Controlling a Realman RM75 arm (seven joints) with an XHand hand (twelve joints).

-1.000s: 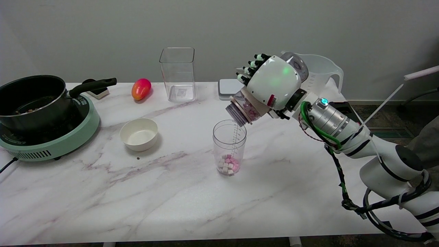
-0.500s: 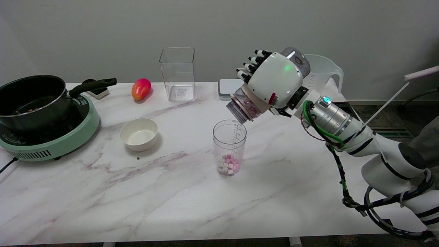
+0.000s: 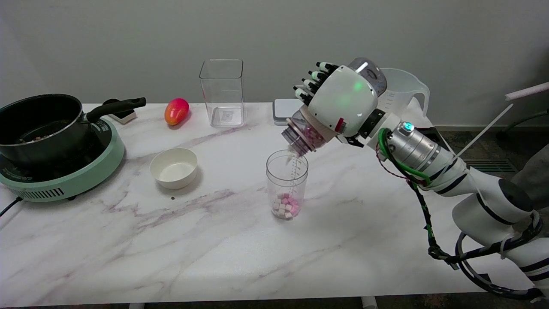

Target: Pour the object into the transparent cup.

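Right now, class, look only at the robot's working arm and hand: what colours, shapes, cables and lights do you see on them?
The right hand has a smooth white shell with a green glow and black fingers with pale bands. The right arm is white with black rings, a silver cylindrical wrist section bearing a teal light, and green and black cables alongside.

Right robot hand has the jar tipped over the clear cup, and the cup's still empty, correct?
Not quite. In the head view the right robot hand does tip the jar over the clear cup, but pink and white cubes already lie at its bottom.
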